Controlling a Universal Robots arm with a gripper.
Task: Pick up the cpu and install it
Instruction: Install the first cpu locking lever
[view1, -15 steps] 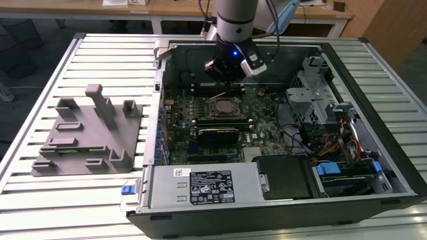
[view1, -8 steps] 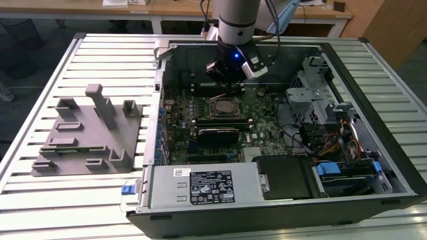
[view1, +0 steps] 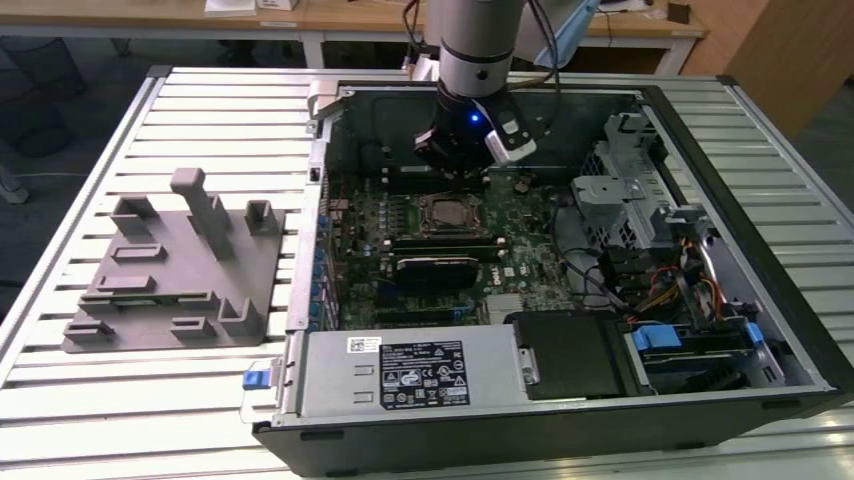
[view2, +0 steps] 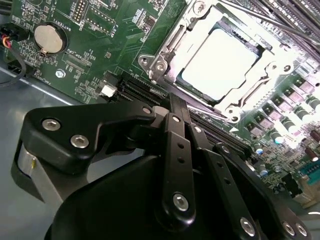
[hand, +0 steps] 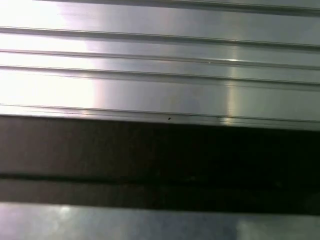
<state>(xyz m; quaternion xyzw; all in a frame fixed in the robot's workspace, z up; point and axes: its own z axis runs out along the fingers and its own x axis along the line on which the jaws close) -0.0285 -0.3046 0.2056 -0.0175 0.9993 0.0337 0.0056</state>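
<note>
While the cpu (view2: 220, 62) sits flat in its socket (view2: 165, 50) on the motherboard (view2: 105, 30), its pale metal top faces up inside the silver socket frame. In the exterior view the cpu (view1: 445, 211) lies near the middle of the board, inside the open computer case (view1: 787, 290). The gripper (view1: 461, 165) hangs above the board just beyond the cpu, toward the far wall of the case, and is apart from the chip. In the second wrist view its black linkage bars converge near the socket edge with nothing between them; the fingers are closed. A round coin battery (view2: 50, 38) sits on the board well apart from the cpu. A grey tray (view1: 174, 270) with upright posts rests on the slatted table (view1: 80, 180), beside the case on the exterior view's left.
</note>
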